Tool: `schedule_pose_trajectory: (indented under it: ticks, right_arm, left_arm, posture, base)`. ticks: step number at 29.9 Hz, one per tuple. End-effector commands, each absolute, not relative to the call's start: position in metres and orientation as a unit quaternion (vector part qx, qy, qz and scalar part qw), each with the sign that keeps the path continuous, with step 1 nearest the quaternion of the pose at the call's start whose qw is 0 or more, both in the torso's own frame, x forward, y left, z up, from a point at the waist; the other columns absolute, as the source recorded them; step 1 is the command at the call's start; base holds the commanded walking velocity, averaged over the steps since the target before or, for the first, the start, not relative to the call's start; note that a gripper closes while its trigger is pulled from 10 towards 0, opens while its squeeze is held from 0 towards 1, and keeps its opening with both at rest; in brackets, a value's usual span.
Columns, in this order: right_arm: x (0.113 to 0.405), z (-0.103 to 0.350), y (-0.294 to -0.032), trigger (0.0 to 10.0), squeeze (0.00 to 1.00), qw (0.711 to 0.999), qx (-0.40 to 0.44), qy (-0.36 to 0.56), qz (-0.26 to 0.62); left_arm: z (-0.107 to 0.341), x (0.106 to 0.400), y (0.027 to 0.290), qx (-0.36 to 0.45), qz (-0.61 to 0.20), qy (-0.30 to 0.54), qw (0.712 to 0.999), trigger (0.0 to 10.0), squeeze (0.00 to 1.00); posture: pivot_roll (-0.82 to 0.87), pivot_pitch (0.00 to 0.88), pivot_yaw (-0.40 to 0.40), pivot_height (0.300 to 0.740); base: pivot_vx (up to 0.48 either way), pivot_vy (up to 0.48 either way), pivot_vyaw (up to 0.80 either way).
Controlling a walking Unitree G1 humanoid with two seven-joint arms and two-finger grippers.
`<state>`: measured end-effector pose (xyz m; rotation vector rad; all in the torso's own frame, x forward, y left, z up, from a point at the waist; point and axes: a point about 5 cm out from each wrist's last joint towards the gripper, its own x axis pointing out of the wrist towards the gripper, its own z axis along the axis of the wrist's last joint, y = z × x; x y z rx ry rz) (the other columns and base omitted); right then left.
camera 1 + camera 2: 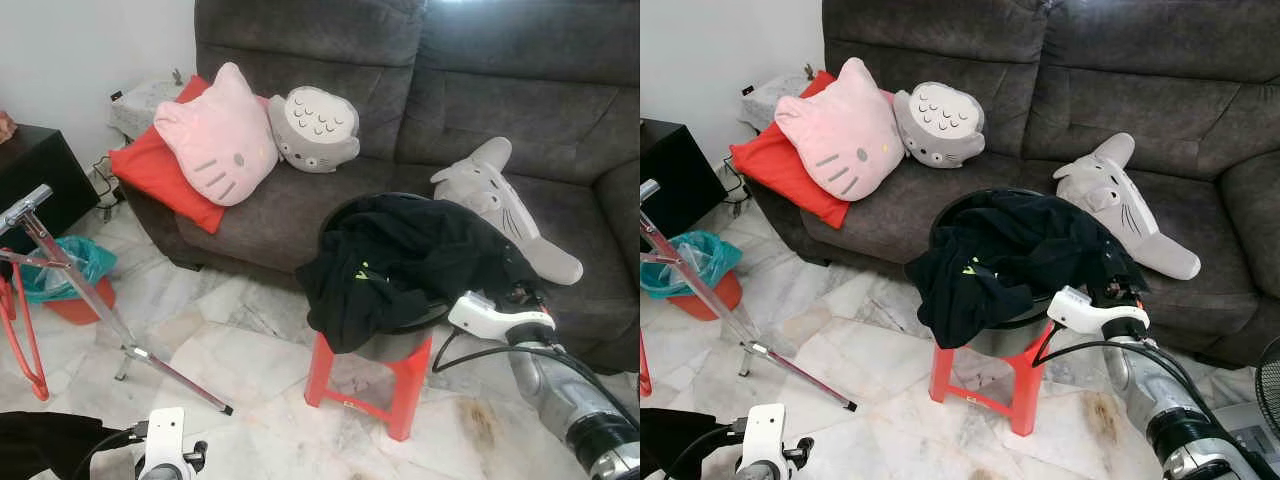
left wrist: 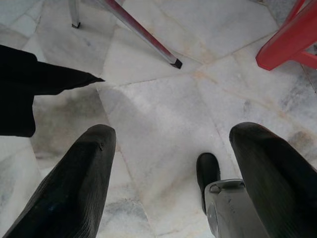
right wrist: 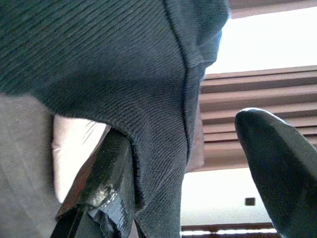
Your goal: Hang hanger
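Note:
A heap of black clothes point(image 1: 405, 262) fills a dark basin on a red plastic stool point(image 1: 385, 375) in front of the sofa. My right arm reaches up to the heap's right edge, its white wrist point(image 1: 495, 315) just under the cloth. In the right wrist view the right gripper point(image 3: 185, 126) is open, with a hem of dark knit fabric point(image 3: 124, 64) hanging between the fingers and draped against one of them. My left gripper point(image 2: 173, 131) is open and points down at the marble floor, beside a black cloth point(image 2: 29, 84). I cannot make out a hanger.
A metal drying-rack leg point(image 1: 90, 300) slants across the floor at left, beside a red tube frame point(image 1: 25, 345) and an orange bin with a teal bag point(image 1: 70, 275). The grey sofa point(image 1: 480, 90) holds a pink cat cushion point(image 1: 220, 135), a red pillow and two grey plush toys.

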<state>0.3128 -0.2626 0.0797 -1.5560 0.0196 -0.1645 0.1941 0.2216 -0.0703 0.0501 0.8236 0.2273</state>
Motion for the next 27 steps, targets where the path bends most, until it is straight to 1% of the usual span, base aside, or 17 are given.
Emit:
schedule_pose_trajectory:
  ticks: [1, 10, 11, 12, 25, 27]
  right_arm:
    - [0.3165, 0.0872, -0.2613, 10.0, 0.0, 0.706, -0.704, -0.01, -0.083]
    - [0.3182, 0.0863, -0.2602, 10.0, 0.0, 0.708, -0.702, -0.014, -0.077]
    - [0.3185, 0.0862, -0.26, 8.9, 0.0, 0.709, -0.701, -0.014, -0.075]
    - [0.3188, 0.086, -0.2598, 0.0, 0.0, 0.713, -0.698, -0.013, -0.071]
    - [0.3247, 0.0894, -0.257, 0.0, 0.0, 0.716, -0.695, -0.016, -0.065]
    - [0.3255, 0.0889, -0.2592, 0.0, 0.0, 0.716, -0.694, -0.005, -0.068]
  left_arm:
    - [-0.07, 0.1935, 0.2242, 0.028, 0.113, 0.398, 0.91, 10.0, 0.0]
    - [-0.07, 0.1935, 0.2239, 0.029, 0.112, 0.398, 0.91, 10.0, 0.0]
    - [-0.07, 0.1935, 0.2238, 0.029, 0.112, 0.398, 0.91, 10.0, 0.0]
    - [-0.07, 0.1935, 0.2238, 0.029, 0.111, 0.398, 0.91, 10.0, 0.0]
    - [-0.0702, 0.1931, 0.2237, 0.03, 0.112, 0.398, 0.91, 10.0, 0.0]
    - [-0.0703, 0.193, 0.2236, 0.029, 0.112, 0.399, 0.91, 10.0, 0.0]
  posture:
    - [-0.08, 0.0, 0.027, 0.728]
    - [-0.08, 0.0, 0.028, 0.728]
    - [-0.08, 0.0, 0.028, 0.728]
    - [-0.08, 0.0, 0.028, 0.728]
    - [-0.08, 0.0, 0.028, 0.728]
    - [-0.07, 0.0, 0.027, 0.728]
  base:
    - [0.0, 0.0, 0.0]
    - [0.0, 0.0, 0.0]
    - [0.0, 0.0, 0.0]
    - [0.0, 0.0, 0.0]
    - [0.0, 0.0, 0.0]
    - [0.0, 0.0, 0.0]
